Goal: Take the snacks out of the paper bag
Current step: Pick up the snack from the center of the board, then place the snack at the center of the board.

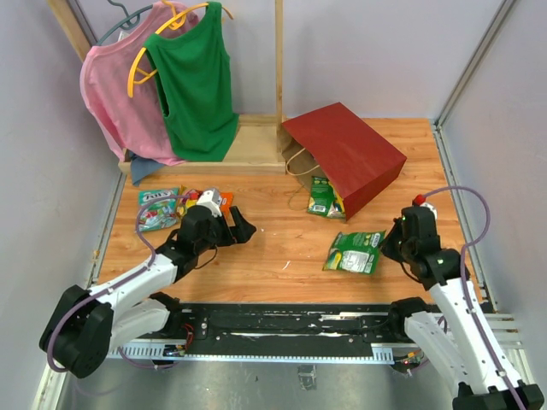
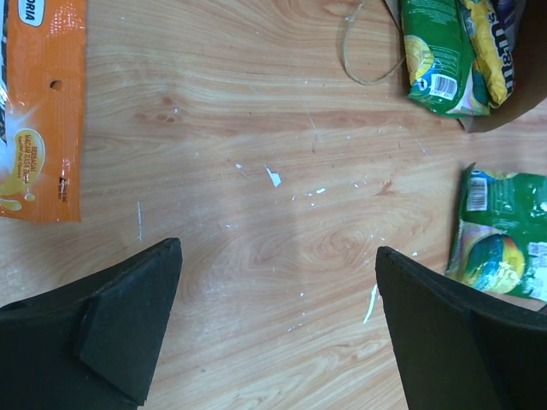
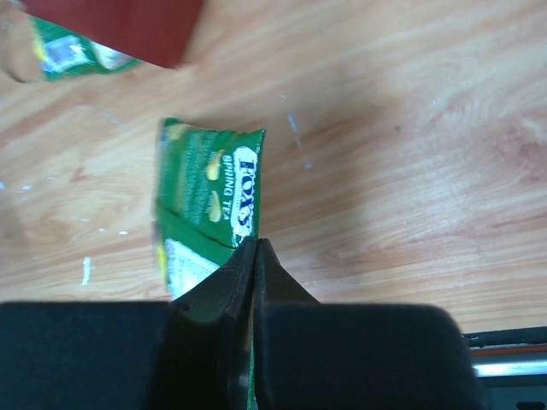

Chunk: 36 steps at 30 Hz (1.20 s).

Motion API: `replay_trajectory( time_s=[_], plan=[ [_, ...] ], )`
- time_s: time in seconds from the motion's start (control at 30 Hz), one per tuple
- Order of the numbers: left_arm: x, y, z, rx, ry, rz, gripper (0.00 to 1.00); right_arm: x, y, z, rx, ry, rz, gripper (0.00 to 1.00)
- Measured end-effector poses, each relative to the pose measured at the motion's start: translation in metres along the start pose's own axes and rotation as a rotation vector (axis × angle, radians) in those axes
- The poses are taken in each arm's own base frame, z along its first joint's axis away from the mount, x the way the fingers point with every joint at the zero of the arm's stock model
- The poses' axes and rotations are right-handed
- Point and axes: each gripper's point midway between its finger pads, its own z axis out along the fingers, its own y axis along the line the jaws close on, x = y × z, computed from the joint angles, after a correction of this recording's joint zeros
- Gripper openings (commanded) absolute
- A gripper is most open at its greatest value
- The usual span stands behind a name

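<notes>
The red paper bag (image 1: 346, 158) lies on its side at the back right, mouth toward the front left. A green snack packet (image 1: 323, 198) and a yellow one (image 2: 489, 43) stick out of the mouth. Another green packet (image 1: 354, 252) is held up off the wood in front of the bag; my right gripper (image 1: 390, 246) is shut on its right edge, and the right wrist view shows the jaws (image 3: 256, 243) pinching this Fox's packet (image 3: 209, 192). My left gripper (image 2: 278, 252) hangs open over bare wood at centre left (image 1: 242, 229), holding nothing. A green packet (image 1: 158, 207) and an orange one (image 2: 38, 111) lie at far left.
A wooden clothes rack (image 1: 248, 141) with a pink top and a green top (image 1: 198, 81) stands at the back left. The bag's twisted paper handle (image 2: 363, 51) lies loose on the wood. Grey walls close in both sides.
</notes>
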Motion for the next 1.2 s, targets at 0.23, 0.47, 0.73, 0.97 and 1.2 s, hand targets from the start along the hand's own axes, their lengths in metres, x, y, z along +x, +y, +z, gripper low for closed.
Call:
replay_trajectory(
  time_s=[0.23,0.47,0.73,0.97,1.2],
  plan=[
    [0.005,0.001,0.007,-0.011,0.034,-0.001,1.0,-0.042,0.028,-0.043,-0.096,-0.126,-0.077,0.01],
    [0.003,-0.005,0.012,0.01,0.045,-0.001,1.0,-0.088,0.019,-0.075,-0.036,-0.35,-0.109,0.0],
    [0.001,-0.013,0.013,0.042,0.062,0.002,0.99,-0.125,0.013,-0.042,0.089,-0.39,-0.039,0.01],
    [-0.005,-0.024,0.013,0.082,0.063,0.018,1.0,-0.182,-0.016,-0.009,0.155,-0.482,0.22,0.01],
    [-0.004,-0.026,0.012,0.095,0.069,0.028,1.0,-0.155,-0.063,0.026,0.187,-0.445,0.427,0.0]
  ],
)
